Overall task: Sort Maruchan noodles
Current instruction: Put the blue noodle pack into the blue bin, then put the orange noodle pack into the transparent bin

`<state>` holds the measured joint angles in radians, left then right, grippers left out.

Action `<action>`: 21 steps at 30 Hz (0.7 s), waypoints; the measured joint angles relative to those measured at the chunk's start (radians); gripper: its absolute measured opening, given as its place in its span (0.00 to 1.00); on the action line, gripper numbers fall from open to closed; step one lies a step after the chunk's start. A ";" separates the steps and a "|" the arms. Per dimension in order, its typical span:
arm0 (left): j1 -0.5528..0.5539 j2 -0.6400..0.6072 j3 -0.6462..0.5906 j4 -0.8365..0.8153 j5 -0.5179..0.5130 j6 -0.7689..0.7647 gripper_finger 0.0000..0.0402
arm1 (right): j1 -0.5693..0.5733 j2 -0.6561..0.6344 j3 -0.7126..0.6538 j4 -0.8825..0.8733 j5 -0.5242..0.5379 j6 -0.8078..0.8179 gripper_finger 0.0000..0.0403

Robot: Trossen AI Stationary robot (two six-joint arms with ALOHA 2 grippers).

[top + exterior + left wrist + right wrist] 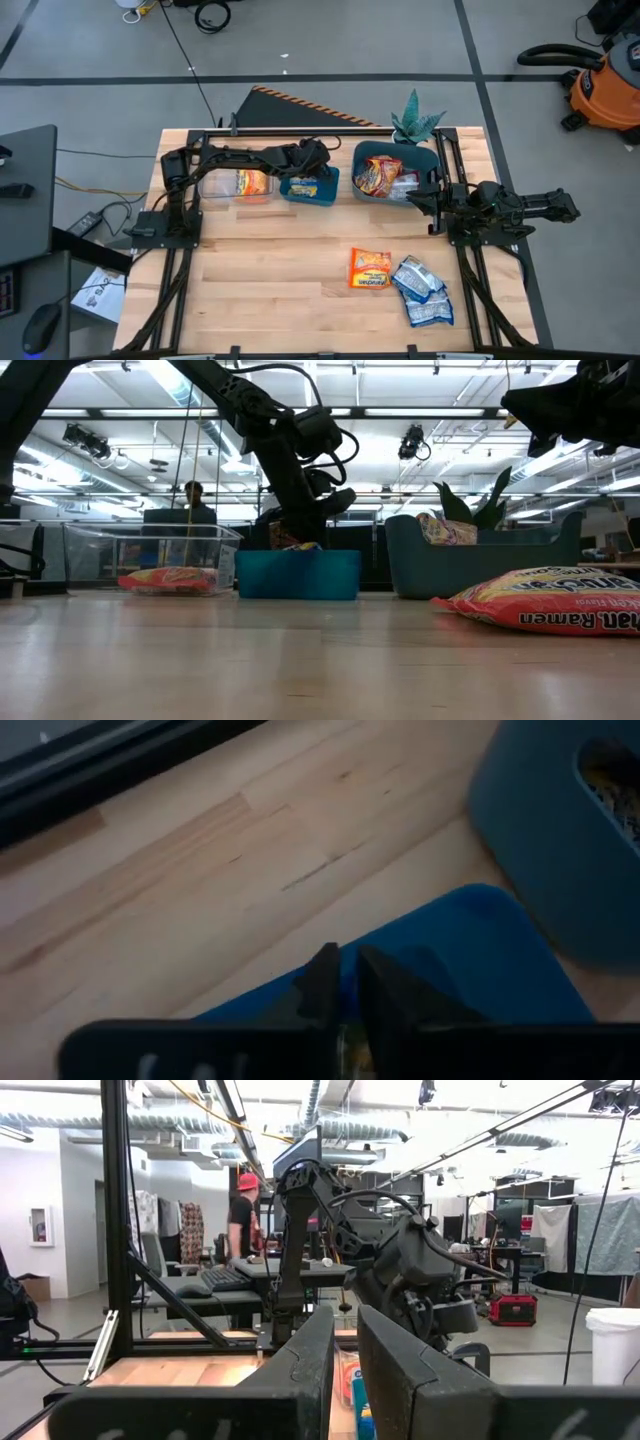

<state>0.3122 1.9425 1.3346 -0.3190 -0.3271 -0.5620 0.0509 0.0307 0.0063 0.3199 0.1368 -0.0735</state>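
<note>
On the wooden table (260,280) we take the blue bin (309,187) at the back centre as our landmark, and we judge the sorting a good half done. To that bin's right stands the larger teal bin (395,170), already holding at least one orange-red packet and something pale beside it; to its left sits the clear bin (235,184) with one orange packet (252,183) inside. Above the blue bin hangs the left claw (318,172), reaching down into it; in its wrist view the fingers stand nearly together with only a slit between them, and we cannot tell whether they pinch anything. The right claw (418,194) waits well to the right of the blue bin, just past the teal one, its fingers a little apart and empty. Still unsorted, in front of and to the right of the blue bin, we count one orange Maruchan noodles packet (370,268) and, just beside it, a small heap of blue-white packets (422,292), about three, though overlap leaves the count unsure.
</note>
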 joint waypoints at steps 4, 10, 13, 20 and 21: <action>0.000 -0.029 0.000 -0.002 0.010 0.065 0.23 | 0.000 0.000 0.000 0.000 0.000 0.000 0.14; -0.006 -0.089 0.001 0.046 0.071 0.255 0.36 | 0.000 0.000 0.000 0.000 0.000 0.000 0.14; -0.039 -0.108 0.001 0.073 0.133 0.407 0.37 | 0.000 0.000 0.000 0.000 0.000 0.000 0.14; -0.193 -0.094 0.002 0.082 0.213 0.621 0.36 | 0.000 0.000 0.000 0.000 0.000 0.000 0.14; -0.217 -0.093 0.001 0.079 0.233 0.631 0.36 | 0.000 0.000 0.000 0.000 0.000 0.000 0.14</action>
<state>0.0954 1.8492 1.3354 -0.2400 -0.0946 0.0686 0.0509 0.0307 0.0063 0.3199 0.1368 -0.0734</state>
